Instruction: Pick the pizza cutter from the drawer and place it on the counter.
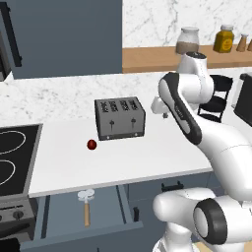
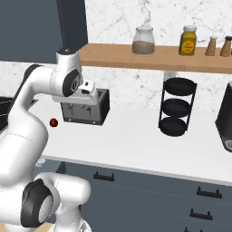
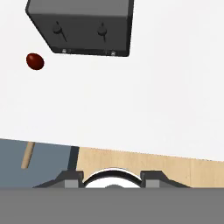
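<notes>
Cutter lay whole in the open drawer from the left base view; the hand view caught just its handle. Gripper hung above the counter, jaws apart.

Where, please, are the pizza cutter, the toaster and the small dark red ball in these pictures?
pizza cutter (image 1: 86, 211): left base view, on its wooden handle, lying in the open drawer.
toaster (image 1: 120, 124): left base view, on its dark front face with the levers.
small dark red ball (image 3: 35, 61): hand view, on its middle.
</notes>
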Robot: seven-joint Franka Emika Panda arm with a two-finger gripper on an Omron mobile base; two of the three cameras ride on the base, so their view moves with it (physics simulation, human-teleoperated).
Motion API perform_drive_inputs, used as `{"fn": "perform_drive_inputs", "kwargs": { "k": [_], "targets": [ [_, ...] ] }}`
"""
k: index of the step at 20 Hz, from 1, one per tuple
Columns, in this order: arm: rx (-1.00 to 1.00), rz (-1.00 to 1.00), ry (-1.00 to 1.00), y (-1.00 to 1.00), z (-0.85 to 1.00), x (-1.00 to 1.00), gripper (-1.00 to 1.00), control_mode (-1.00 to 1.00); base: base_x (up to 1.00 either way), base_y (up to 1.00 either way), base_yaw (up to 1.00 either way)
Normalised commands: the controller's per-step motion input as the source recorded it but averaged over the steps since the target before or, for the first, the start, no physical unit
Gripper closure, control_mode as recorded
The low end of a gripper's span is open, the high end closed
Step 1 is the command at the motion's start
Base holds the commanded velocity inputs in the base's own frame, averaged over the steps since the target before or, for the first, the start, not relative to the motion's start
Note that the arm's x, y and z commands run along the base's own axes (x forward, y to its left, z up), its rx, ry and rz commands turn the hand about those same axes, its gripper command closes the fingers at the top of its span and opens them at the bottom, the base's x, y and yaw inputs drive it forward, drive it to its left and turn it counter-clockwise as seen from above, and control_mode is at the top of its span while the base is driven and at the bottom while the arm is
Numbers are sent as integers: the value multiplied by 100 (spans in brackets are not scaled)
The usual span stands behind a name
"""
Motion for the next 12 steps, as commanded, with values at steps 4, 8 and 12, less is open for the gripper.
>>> {"fn": "perform_drive_inputs", "kwargs": {
  "k": [4, 8, 12],
  "targets": [
    [0, 0, 0, 13, -19, -18, -100, -100, 0, 0, 0],
    [0, 0, 0, 41, -34, -36, -100, -100, 0, 0, 0],
    [-1, 0, -1, 64, -37, -44, -100, -100, 0, 0, 0]
  ]
}}
